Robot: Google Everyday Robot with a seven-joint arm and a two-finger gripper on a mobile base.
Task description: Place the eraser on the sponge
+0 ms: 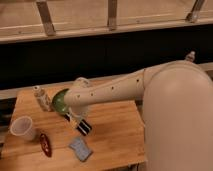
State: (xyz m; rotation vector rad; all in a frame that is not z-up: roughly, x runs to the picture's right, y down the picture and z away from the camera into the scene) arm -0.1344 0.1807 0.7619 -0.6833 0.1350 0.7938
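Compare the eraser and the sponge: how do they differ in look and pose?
Colour: the eraser is black with white stripes; the sponge is plain blue-grey.
Pose: the eraser sits angled at the tip of the gripper, over the middle of the table; the sponge lies flat near the table's front edge, apart from the gripper.
Shared: both are small rectangular pieces of similar length.

I count 1 eraser (85,128) | 1 sponge (80,148) | 1 green bowl (59,101) | 1 white cup (22,128) | 1 dark red oval object (45,144) | 1 white bottle (42,98) | 1 wooden table (116,131) | 1 gripper (78,123), clamped on the eraser over the table, near the sponge
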